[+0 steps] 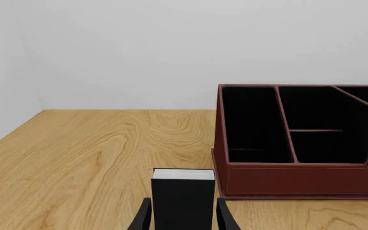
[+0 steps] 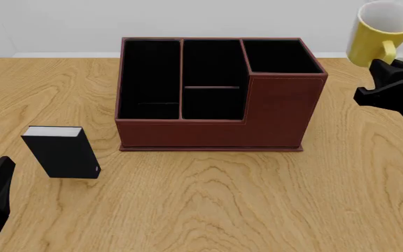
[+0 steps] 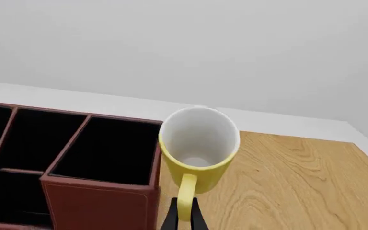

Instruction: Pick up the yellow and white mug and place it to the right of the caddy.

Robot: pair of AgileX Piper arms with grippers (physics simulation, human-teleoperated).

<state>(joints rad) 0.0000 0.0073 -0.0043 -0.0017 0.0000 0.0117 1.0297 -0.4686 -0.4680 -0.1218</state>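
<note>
While the right jaws [image 3: 182, 216] clench the mug's [image 2: 381, 32] handle, pale walls back the wooden table [image 2: 209, 199].

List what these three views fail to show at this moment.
- Mug underside and its height over the table: front view, no contact or shadow visible.
- Rear of the right gripper fingers: right wrist view, cut by the bottom edge; they pinch the handle.
- Left gripper: left wrist view, the black block fills the gap between the fingers; contact unclear.
- Caddy compartment floors: black lining, all views.
</note>
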